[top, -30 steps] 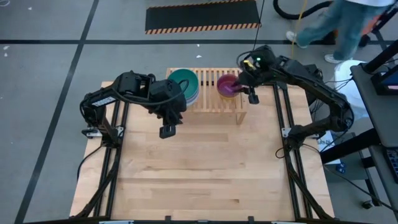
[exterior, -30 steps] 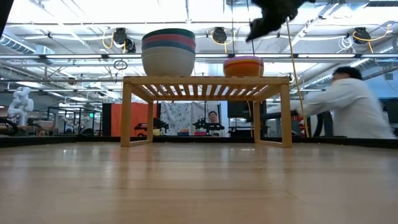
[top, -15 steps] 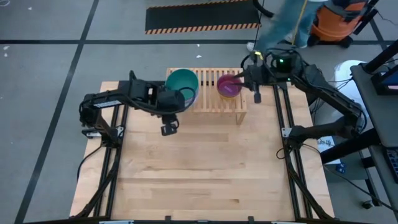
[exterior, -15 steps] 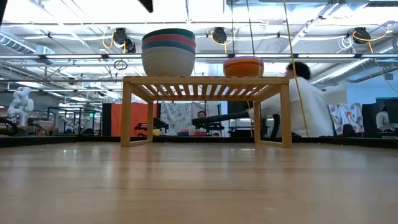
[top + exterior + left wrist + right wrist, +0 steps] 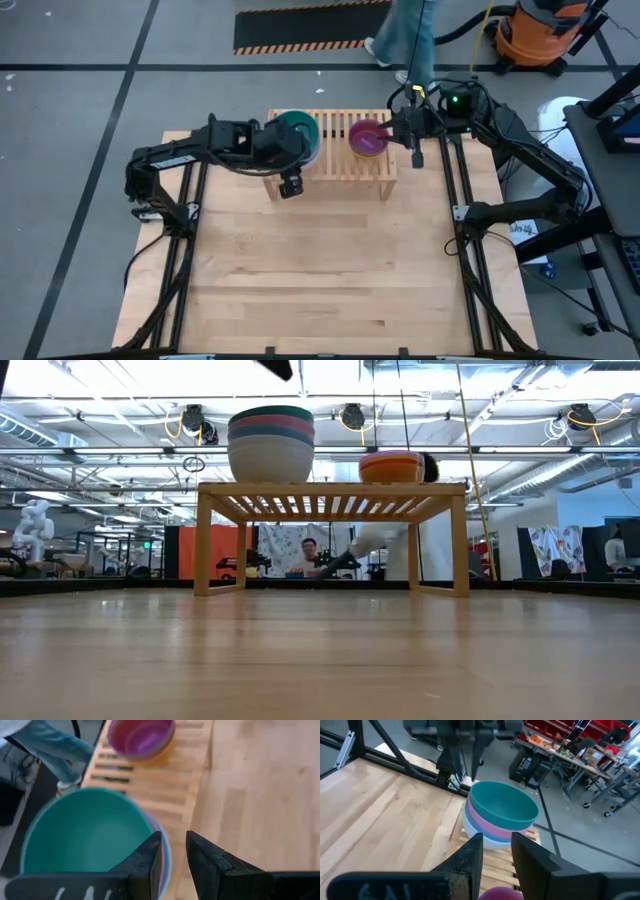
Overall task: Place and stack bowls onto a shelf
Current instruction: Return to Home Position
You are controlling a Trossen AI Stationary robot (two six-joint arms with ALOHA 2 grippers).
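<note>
Bare butcher-block table (image 5: pixel 330 260); all visible plastic bowls sit stacked on light-wood slatted shelf (image 5: pixel 335 160). Left gripper (image 5: pixel 174 857) and right gripper (image 5: pixel 496 851) apparently empty, jaws slightly parted. Task still under way.

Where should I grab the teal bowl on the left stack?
Pinch the teal bowl by its thin rim, coming from straight above. It sits upright and open on top of its stack on the shelf, so only the rim is free to grip.

On the pale slatted-wood shelf (image 5: pixel 340 160), a teal bowl (image 5: pixel 504 808) tops pink (image 5: pixel 492 827), blue and white bowls; beside that stack, a purple bowl (image 5: pixel 367 137) sits over orange. Both arms are black.
</note>
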